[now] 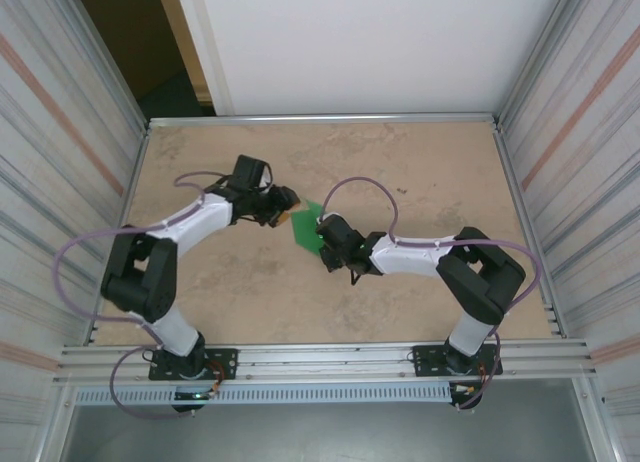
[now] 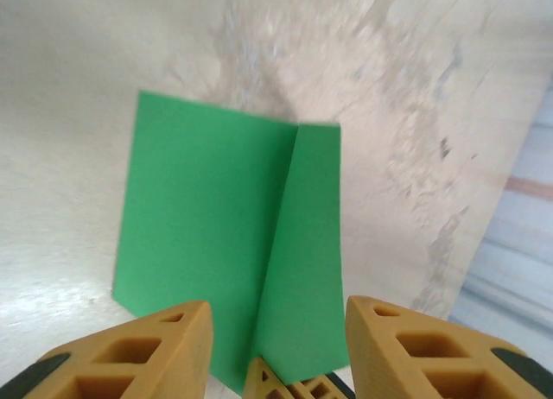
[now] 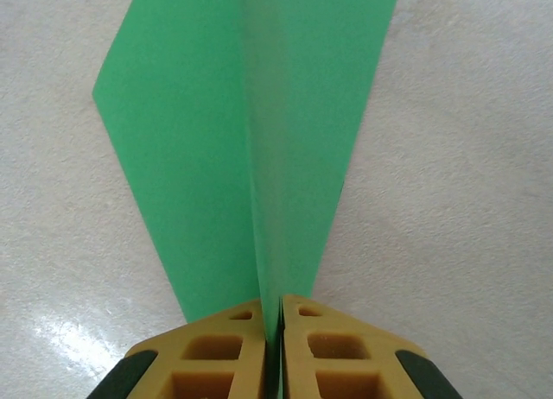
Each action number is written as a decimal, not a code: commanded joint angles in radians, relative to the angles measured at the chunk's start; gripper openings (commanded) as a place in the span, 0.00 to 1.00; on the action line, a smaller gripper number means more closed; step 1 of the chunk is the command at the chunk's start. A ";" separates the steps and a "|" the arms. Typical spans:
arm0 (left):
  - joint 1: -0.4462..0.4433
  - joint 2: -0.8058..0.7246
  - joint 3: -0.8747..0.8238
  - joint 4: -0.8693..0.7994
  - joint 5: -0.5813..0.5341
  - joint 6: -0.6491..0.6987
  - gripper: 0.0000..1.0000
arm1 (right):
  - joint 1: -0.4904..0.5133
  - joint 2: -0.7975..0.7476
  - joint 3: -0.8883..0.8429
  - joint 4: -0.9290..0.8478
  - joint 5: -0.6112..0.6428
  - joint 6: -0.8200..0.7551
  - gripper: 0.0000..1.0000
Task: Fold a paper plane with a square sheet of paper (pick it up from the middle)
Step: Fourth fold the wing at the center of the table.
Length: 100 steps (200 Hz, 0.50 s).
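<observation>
The square sheet of paper [image 1: 304, 225] is bright green and creased down its middle, its two halves spreading from the fold. It stands mid-table between both grippers. My right gripper [image 3: 279, 306] is shut on the fold of the sheet [image 3: 216, 140], pinching it edge-on at the near end. My left gripper [image 2: 276, 308] is open, its orange fingers [image 2: 173, 338] either side of the sheet [image 2: 207, 218] without touching it. The right gripper's fingertips [image 2: 270, 383] show under the sheet's near corner. In the top view the left gripper [image 1: 285, 208] sits left of the paper and the right gripper [image 1: 322, 242] to the right of it. A paper plane is out of view.
The beige table [image 1: 420, 162] is walled by striped cloth left [image 1: 60, 152] and right [image 1: 580, 152]. An aluminium rail [image 1: 330, 360] runs along the near edge by the arm bases. Purple cables [image 1: 80, 252] loop beside each arm.
</observation>
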 commanded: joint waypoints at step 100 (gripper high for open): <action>-0.084 0.140 -0.108 0.183 0.101 0.002 0.23 | -0.032 -0.038 -0.023 0.029 -0.081 -0.004 0.17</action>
